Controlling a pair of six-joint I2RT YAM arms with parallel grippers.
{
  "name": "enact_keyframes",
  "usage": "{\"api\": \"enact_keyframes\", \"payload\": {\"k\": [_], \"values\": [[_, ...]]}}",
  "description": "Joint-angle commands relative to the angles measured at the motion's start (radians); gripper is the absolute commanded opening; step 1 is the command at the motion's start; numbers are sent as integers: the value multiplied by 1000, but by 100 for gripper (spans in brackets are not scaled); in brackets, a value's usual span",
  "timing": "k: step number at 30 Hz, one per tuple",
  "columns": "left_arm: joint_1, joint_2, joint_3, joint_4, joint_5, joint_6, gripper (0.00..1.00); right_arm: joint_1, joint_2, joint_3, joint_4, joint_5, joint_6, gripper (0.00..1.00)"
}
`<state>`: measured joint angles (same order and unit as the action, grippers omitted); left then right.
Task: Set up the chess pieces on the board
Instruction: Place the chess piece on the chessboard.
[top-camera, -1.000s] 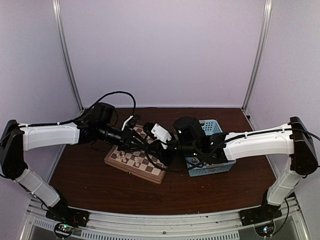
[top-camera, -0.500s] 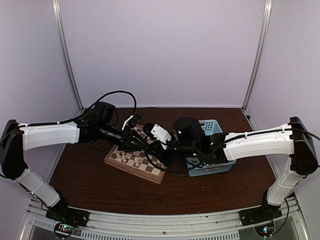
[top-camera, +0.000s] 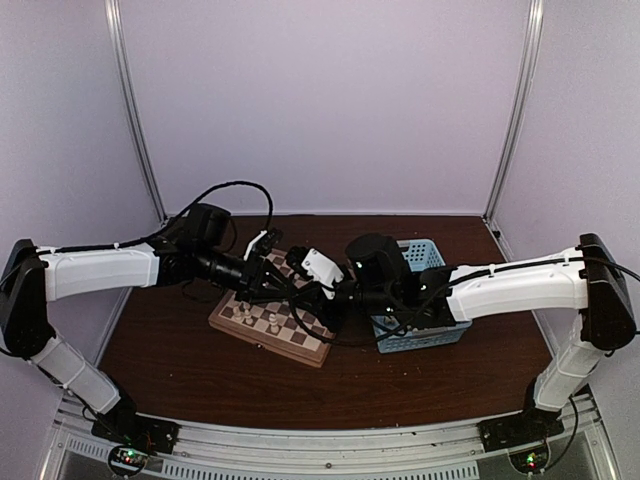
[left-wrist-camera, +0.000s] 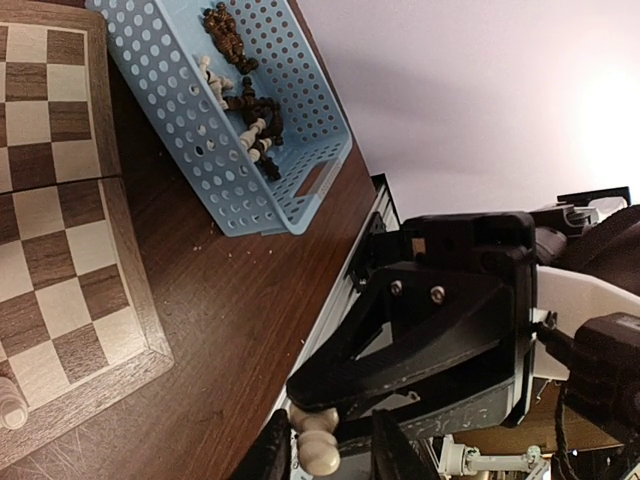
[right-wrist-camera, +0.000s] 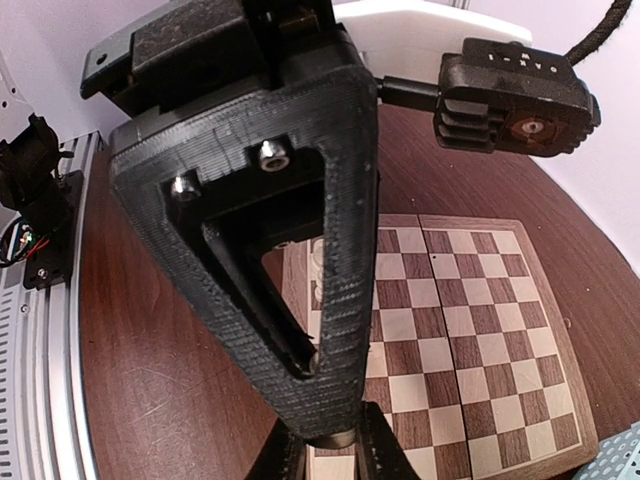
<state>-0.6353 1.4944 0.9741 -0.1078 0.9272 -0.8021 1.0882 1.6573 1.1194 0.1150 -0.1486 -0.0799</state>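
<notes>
Top view: the left gripper (top-camera: 290, 288) and right gripper (top-camera: 318, 298) meet above the board (top-camera: 262, 325), which lies beside the blue basket (top-camera: 432, 332). Left wrist: the right gripper pinches a cream chess piece (left-wrist-camera: 320, 452) by its base end. The left gripper brackets it loosely, with a gap on one side. Right wrist: the piece is hidden behind the left gripper, and the board lies beneath.

Over the last second the left gripper (left-wrist-camera: 332, 455) has been drawing its jaws in. The space between its fingers (left-wrist-camera: 392, 450) is narrower than before, and they are closing on the cream chess piece (left-wrist-camera: 318, 448) between them. In the left wrist view a thin gap still shows between the piece and the finger on one side. The overhead view is too small to show this narrowing.
</notes>
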Motion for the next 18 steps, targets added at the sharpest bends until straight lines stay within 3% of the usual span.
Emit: {"api": "enact_keyframes", "payload": {"k": [1, 13, 14, 18], "values": [[-4, -20, 16, 8, 6, 19, 27, 5, -22, -18, 1, 27, -5, 8], [-4, -19, 11, 0, -3, 24, 7, 4, -21, -23, 6, 33, -6, 13], [-4, -18, 12, -3, -6, 28, 5, 4, -22, -24, 7, 35, -7, 17], [-4, -21, 45, -115, -71, 113, 1, 3, -25, -31, 14, 46, -9, 49]]}}
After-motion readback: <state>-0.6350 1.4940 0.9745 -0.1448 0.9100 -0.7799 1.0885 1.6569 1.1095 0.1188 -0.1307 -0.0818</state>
